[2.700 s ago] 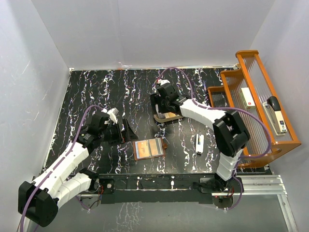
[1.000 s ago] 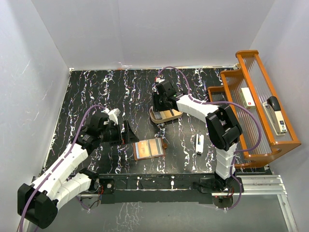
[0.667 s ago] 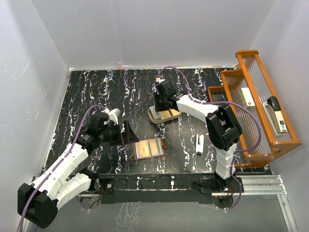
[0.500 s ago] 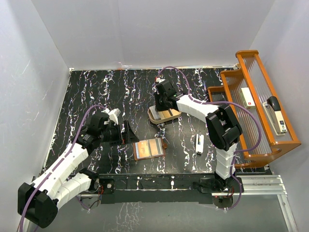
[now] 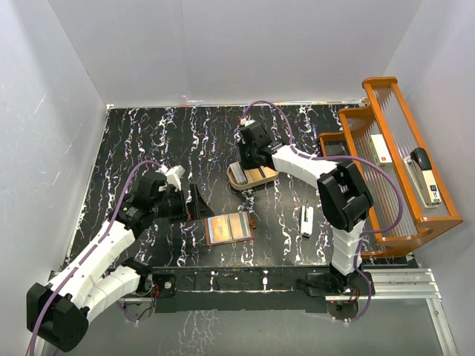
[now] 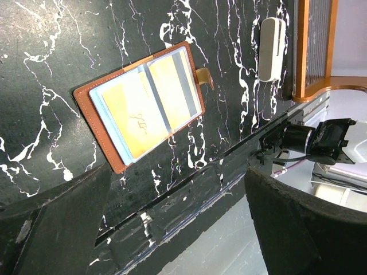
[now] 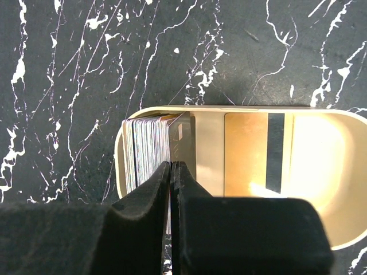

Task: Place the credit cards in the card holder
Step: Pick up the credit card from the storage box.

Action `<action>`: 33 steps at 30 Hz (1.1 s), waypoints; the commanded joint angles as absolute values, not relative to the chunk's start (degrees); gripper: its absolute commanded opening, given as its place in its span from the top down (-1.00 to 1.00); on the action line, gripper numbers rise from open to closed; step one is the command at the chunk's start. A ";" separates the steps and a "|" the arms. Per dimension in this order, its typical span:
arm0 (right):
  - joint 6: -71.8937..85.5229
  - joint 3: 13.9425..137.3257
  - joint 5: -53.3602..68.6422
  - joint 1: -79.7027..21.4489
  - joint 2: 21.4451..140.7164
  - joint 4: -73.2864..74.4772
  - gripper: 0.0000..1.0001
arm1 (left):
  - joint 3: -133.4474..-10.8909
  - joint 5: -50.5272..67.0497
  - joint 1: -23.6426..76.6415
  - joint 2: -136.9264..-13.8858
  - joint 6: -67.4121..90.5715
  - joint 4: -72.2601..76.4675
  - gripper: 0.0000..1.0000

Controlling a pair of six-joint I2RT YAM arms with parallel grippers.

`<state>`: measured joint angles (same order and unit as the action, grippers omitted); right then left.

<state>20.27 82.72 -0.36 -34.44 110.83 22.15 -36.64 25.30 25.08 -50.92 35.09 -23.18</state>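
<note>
- Since its jaws are pressed flat together, the right gripper (image 7: pixel 171 172) is judged to be pinching the top edge of the end card (image 7: pixel 182 140), the last one in the upright stack.
- That stack of credit cards (image 7: pixel 146 150) is seen standing on edge at one end of the tan tray (image 7: pixel 241 110). The card faces are turned across the tray's long axis, so a straight upward pull is called for.
- One more card (image 7: pixel 258 154) is seen lying flat on the tray floor, apart from the stack.
- The card holder (image 5: pixel 228 228) lies open and flat on the table, well apart from the tray, toward the near edge and slightly to the left. Its long axis runs roughly across the table.
- The left gripper (image 5: pixel 194 202) is held wide open with nothing in it, just beside the card holder. It is far nearer to the holder than the right gripper is.
- Against the picture from a second ago, the right jaws have been closed, where they were parted then. The tray appears to have been nudged a little leftward. The left arm and the card holder are unchanged.
</note>
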 commanded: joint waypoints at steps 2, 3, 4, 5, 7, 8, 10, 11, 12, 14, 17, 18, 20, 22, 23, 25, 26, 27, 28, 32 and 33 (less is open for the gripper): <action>18.75 84.11 -2.65 -34.54 105.77 20.07 1.00 | -37.02 25.65 25.31 -47.51 35.61 -23.83 -0.97; 18.65 84.05 -3.04 -34.54 105.31 20.26 1.00 | -37.19 24.99 25.31 -47.24 35.66 -24.23 -0.97; 18.51 83.95 -3.20 -34.54 104.89 20.46 1.00 | -37.41 24.58 25.31 -47.03 35.79 -24.74 -0.97; 18.39 83.79 -3.42 -34.54 104.33 20.74 1.00 | -37.69 24.22 25.31 -46.77 35.82 -25.09 -0.97; 18.29 83.28 -4.03 -34.54 103.19 21.29 1.00 | -38.09 23.63 25.31 -46.16 35.95 -25.55 -0.97; 18.23 82.93 -4.43 -34.54 102.47 21.50 1.00 | -38.18 23.44 25.31 -45.77 36.02 -25.57 -0.97; 18.18 81.95 -4.97 -34.52 100.84 21.86 1.00 | -38.11 23.20 25.31 -45.39 36.13 -25.42 -0.97; 18.24 81.47 -5.19 -34.48 100.22 22.13 1.00 | -38.07 23.16 25.31 -45.24 36.27 -25.29 -0.97; 18.29 80.84 -5.71 -34.51 98.63 22.52 1.00 | -37.98 22.78 25.31 -45.12 36.59 -25.32 -0.97; 18.58 79.28 -5.66 -34.47 96.23 22.93 1.00 | -38.13 21.48 25.31 -44.64 36.85 -25.63 -0.97; 19.16 75.96 -3.79 -34.53 92.68 23.16 1.00 | -38.59 21.01 25.29 -42.97 37.01 -25.34 -0.91; 19.47 74.91 -2.70 -34.50 91.39 23.18 1.00 | -38.89 20.60 25.32 -42.56 37.40 -25.50 -0.88; 20.66 72.30 0.43 -34.51 88.14 22.82 1.00 | -40.19 18.36 25.31 -42.55 39.40 -27.06 -0.80; 22.93 69.20 4.85 -34.67 84.84 21.64 1.00 | -41.72 18.13 25.31 -43.42 40.96 -28.08 -0.76; 24.18 67.43 6.95 -34.66 82.93 21.06 1.00 | -42.16 19.28 25.31 -43.93 41.29 -27.58 -0.75; 27.14 63.52 11.31 -34.94 78.99 18.46 1.00 | -42.04 22.34 25.31 -44.70 42.45 -24.85 -0.67; 28.62 61.83 13.41 -35.17 77.08 16.94 1.00 | -41.62 23.49 25.31 -45.00 43.76 -22.66 -0.62; 30.16 60.02 15.46 -35.30 75.27 15.52 1.00 | -41.24 24.43 25.31 -45.03 44.78 -20.81 -0.59; 31.54 58.24 17.30 -35.64 73.46 13.74 1.00 | -40.63 25.37 25.31 -44.85 45.87 -18.94 -0.56; 38.32 51.83 23.28 -36.92 67.27 4.42 1.00 | -37.62 29.37 25.31 -43.59 50.83 -9.63 -0.37; 40.17 49.85 24.41 -37.15 65.89 2.10 1.00 | -36.67 30.26 25.31 -43.34 52.62 -7.40 -0.32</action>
